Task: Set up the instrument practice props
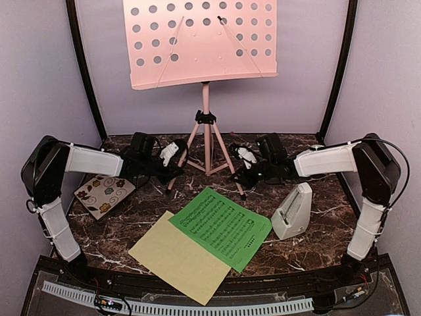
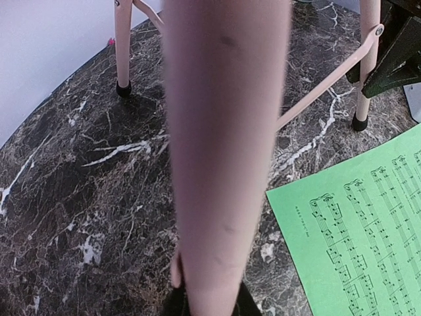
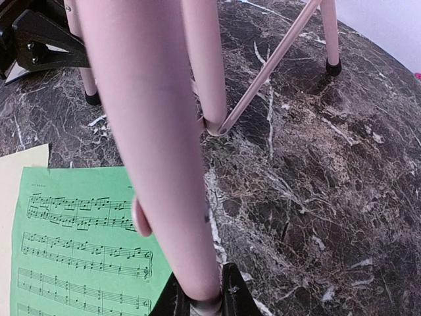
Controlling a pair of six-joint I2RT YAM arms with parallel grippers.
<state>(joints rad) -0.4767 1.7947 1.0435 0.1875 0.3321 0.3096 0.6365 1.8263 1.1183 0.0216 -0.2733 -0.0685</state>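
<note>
Two legs are being gripped: your left gripper (image 1: 175,160) and right gripper (image 1: 241,166) are each pinching narrowly on one leg of the pink perforated-desk tripod music stand (image 1: 204,46), which is standing upright at the back of the dark marble table (image 1: 118,224).

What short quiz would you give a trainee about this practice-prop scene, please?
1. True or false: the green music sheet lies partly over the pale yellow music sheet.
2. On which arm's side does the metronome stand?
3. What do the left end effector and the right end effector each clamp? A the metronome; B a leg of the music stand; C the green music sheet.
Key: 1 true; 2 the right arm's side; 3 B.
</note>
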